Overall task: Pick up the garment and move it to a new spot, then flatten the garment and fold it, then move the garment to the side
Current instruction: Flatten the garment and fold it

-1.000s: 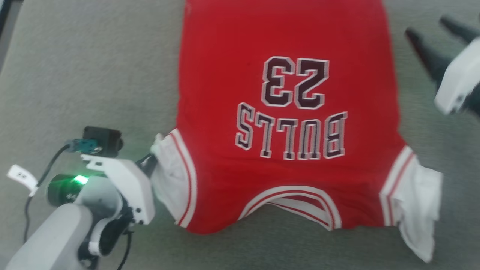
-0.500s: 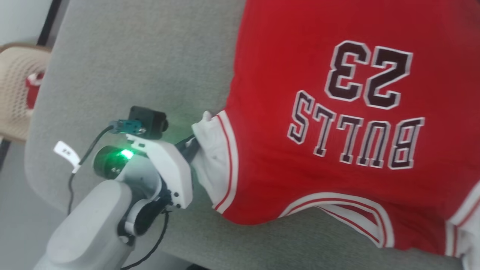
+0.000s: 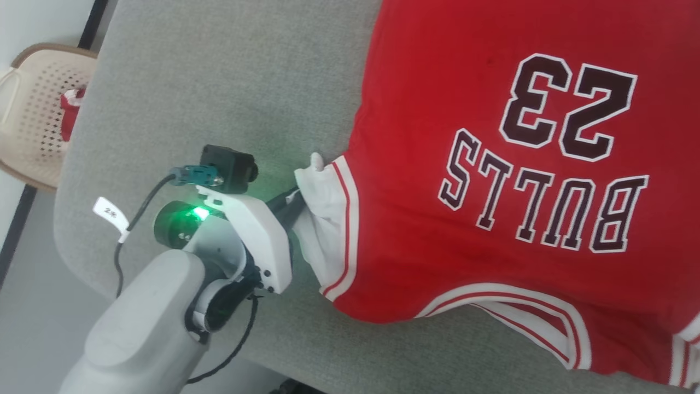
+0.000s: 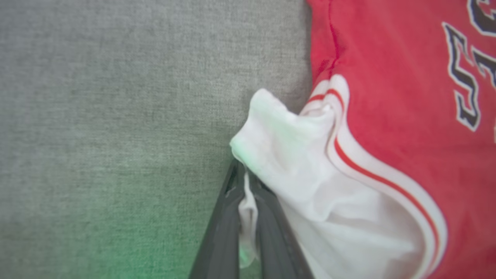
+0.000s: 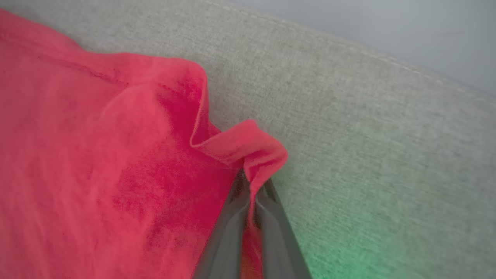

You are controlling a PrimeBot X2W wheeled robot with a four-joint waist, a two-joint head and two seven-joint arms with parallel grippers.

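Observation:
The garment (image 3: 492, 164), a red jersey with white sleeves and black "BULLS 23" lettering, lies spread on the grey cushion (image 3: 219, 82), upside down to me. My left gripper (image 3: 295, 203) is shut on the white sleeve at the jersey's near left corner; the left wrist view has white cloth (image 4: 294, 174) pinched between the dark fingers (image 4: 221, 232), the gripper (image 4: 245, 182) at the fold. My right gripper (image 5: 252, 182) is shut on a bunched red corner of the garment (image 5: 116, 155), close to the cushion's edge seam.
A beige perforated plastic basket (image 3: 33, 109) with something red in it stands off the cushion's far left. The cushion's left edge drops to a grey floor (image 3: 27, 306). Beyond the seam in the right wrist view lies pale floor (image 5: 387, 27).
The head camera has swung left and tilted, so the jersey sits further right and the right gripper has left the view. The left grip is unchanged.

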